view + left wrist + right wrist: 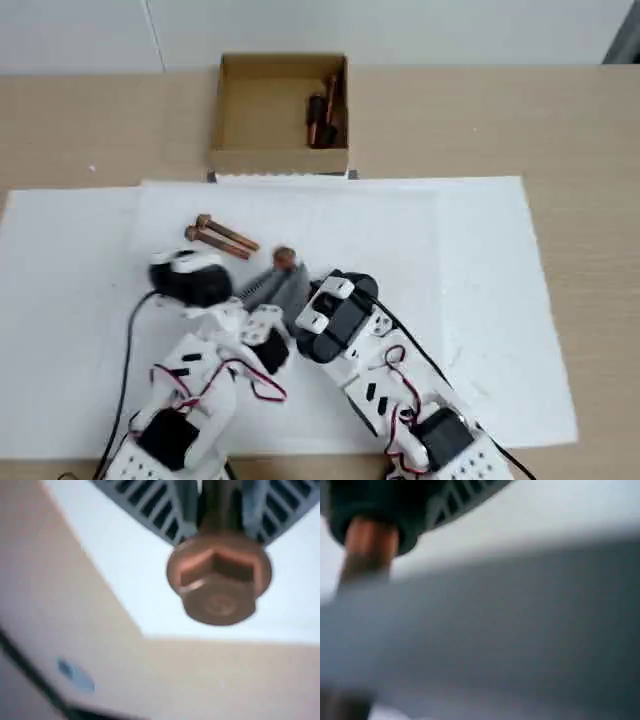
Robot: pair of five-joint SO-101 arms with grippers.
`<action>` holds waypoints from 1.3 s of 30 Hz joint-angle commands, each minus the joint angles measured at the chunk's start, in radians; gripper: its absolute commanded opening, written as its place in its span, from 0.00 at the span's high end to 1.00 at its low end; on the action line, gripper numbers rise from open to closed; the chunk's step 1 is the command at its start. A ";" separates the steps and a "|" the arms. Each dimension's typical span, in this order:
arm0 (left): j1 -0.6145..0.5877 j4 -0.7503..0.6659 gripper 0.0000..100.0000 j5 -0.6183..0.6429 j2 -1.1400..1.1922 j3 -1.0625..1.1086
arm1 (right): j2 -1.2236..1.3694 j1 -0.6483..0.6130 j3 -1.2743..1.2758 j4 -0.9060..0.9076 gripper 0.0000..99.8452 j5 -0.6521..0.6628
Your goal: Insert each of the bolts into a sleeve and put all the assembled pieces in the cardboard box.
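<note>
A copper bolt (218, 580) with a hex head sits between the grey ribbed fingers (145, 505) of my left gripper (272, 287), which is shut on its shank. In the high view its head (284, 257) sticks out above the spot where both arms meet. My right gripper (297, 290) is pressed up against the left one there. The right wrist view has a copper shank (369, 547) coming out of a dark sleeve (370, 505). Two loose bolts (222, 237) lie on the white sheet (450, 260). The cardboard box (240, 115) holds assembled pieces (322, 108).
The box stands at the back edge of the white sheet, on the tan table (560, 120). Both arm bodies and their red and black cables (250, 380) crowd the front middle. The sheet's upper right part lies bare.
</note>
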 commanded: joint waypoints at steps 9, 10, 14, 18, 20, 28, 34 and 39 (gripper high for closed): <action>0.015 0.152 0.96 -0.120 -0.011 -0.008 | -0.016 0.007 -0.029 -0.027 1.00 0.006; 0.000 0.161 0.93 -0.121 -0.011 -0.008 | -0.016 0.007 -0.028 -0.027 1.00 0.006; -0.052 0.175 0.81 -0.149 -0.011 -0.010 | -0.016 0.007 -0.021 -0.025 1.00 0.003; -0.086 0.175 0.81 -0.152 -0.011 -0.051 | -0.016 0.010 -0.020 -0.021 1.00 0.002; -0.098 0.175 0.81 -0.153 -0.009 -0.079 | -0.016 0.012 -0.020 -0.019 1.00 0.000; -0.147 0.181 0.81 -0.150 -0.009 -0.176 | -0.016 0.013 -0.018 -0.019 1.00 0.000; -0.112 0.226 0.90 -0.147 -0.011 -0.156 | -0.016 0.012 -0.020 -0.019 1.00 0.000; -0.035 0.252 0.90 -0.097 -0.011 -0.124 | -0.016 0.008 -0.026 -0.022 1.00 0.003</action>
